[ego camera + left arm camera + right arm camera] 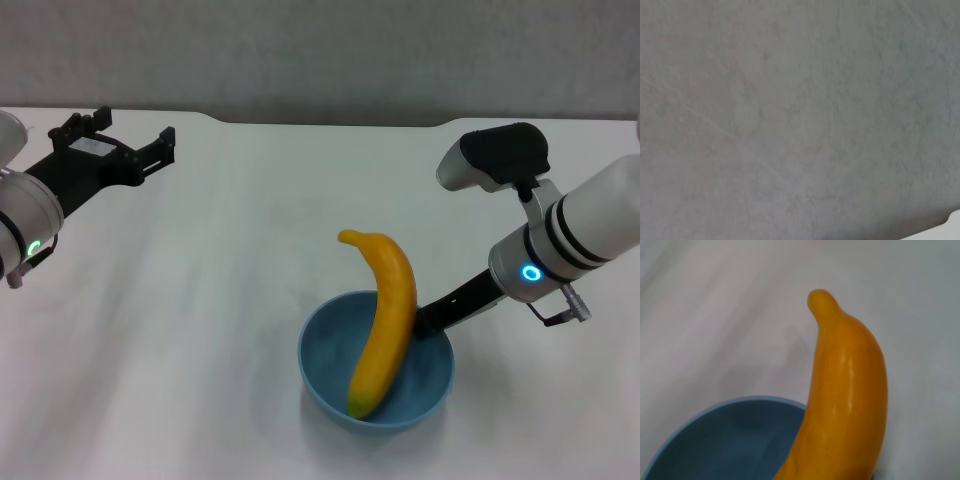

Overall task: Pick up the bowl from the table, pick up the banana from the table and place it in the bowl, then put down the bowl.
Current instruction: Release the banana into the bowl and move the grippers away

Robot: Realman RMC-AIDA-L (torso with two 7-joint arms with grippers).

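The light blue bowl (420,385) sits low at the front middle of the white table (180,300). The yellow-orange banana (385,325) lies in it, one end at the bowl's bottom, the other sticking up over the far rim. My right gripper (428,318) reaches the bowl's right rim beside the banana and is shut on that rim. The right wrist view shows the banana (845,400) and the bowl's inside (725,445) close up. My left gripper (135,128) is open and empty, raised at the far left, well away from the bowl.
The table's far edge has a shallow notch (330,124) at the back. The left wrist view shows only a bare grey surface (790,120).
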